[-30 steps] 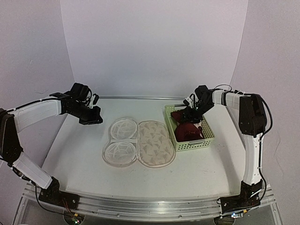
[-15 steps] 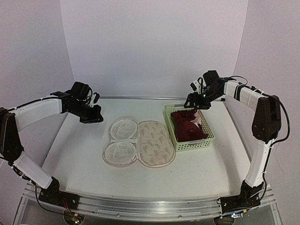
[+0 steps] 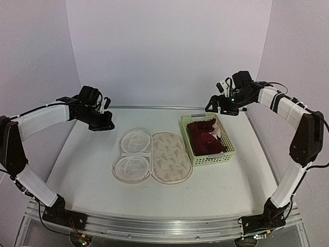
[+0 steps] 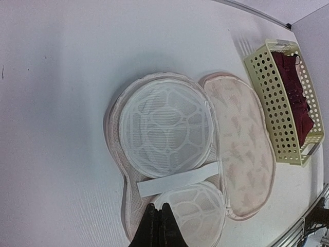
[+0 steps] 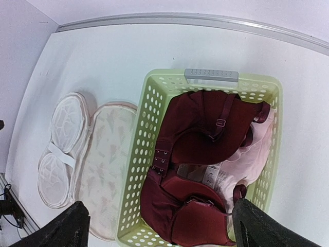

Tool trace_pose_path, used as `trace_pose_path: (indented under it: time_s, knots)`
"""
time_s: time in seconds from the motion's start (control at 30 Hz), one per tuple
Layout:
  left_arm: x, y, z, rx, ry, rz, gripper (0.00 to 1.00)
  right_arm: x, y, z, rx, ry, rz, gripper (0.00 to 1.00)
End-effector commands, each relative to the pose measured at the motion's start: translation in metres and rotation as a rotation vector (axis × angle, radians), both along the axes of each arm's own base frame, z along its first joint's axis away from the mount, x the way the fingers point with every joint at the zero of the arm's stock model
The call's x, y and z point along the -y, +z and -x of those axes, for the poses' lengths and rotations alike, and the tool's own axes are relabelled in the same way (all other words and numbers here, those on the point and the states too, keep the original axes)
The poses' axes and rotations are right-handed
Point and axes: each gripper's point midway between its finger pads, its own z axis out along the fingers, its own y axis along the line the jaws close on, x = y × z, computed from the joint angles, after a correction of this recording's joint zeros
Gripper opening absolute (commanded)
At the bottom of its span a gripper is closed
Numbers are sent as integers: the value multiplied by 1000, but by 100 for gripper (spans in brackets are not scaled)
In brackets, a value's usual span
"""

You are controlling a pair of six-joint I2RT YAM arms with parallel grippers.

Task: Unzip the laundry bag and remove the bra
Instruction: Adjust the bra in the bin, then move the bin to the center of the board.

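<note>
1. A metal rail point(image 3: 164, 225) runs along the near edge of the table point(image 3: 216, 190). It carries both arm bases, one toward each near corner.
2. The laundry bag point(image 3: 151, 156) lies unzipped and spread flat at the middle of the table. Its pale mesh half faces up on the left and its patterned half lies on the right. A white strap point(image 4: 177, 180) crosses the mesh half between its two round cups.
3. A pale green basket point(image 3: 212, 160) stands toward the right edge of the table, close against the bag's patterned half. Whether the two touch cannot be told.
4. The bra point(image 3: 205, 139) is out of the bag and lies in the basket, filling most of it, with its hooks and straps uppermost. A pale pink cloth point(image 5: 252, 159) shows under it along the basket's right wall.
5. The left gripper point(image 3: 104, 125) hangs in the air beyond the bag's far left side, apart from it. Its fingers point(image 4: 150, 226) are pressed together with nothing between them.
6. The right gripper point(image 3: 215, 108) hangs above the basket's far end, clear of the rim. Its fingers point(image 5: 69, 226) are spread wide, empty, with the bra and basket in plain sight between them.
7. A plain pale wall point(image 3: 164, 51) rises behind the table's far edge.
</note>
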Motion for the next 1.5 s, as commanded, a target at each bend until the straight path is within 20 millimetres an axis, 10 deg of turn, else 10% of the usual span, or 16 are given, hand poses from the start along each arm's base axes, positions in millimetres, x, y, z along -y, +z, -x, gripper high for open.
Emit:
trace_pose_path:
  time_s: [0.0, 0.27, 0.7, 1.07, 1.3, 1.47]
  knots:
    - [0, 29, -15, 94, -3, 1, 1, 7, 54, 5, 144, -41, -54, 98]
    - [-4, 49, -14, 147, 2, 3, 5, 24, 96, 27, 224, -242, -244, 98]
    - [-14, 72, 1, 218, 6, 6, 37, -43, 66, 78, 99, -33, -364, 91]
    - [-23, 103, 16, 299, 23, 28, 74, -120, 24, 101, -54, 40, -322, 53]
    - [-27, 115, 24, 330, 31, 40, 95, -173, -7, 91, -115, 56, -269, 1]
    - [-31, 116, 29, 335, 38, 35, 97, -191, -40, 67, -153, -15, -202, 0]
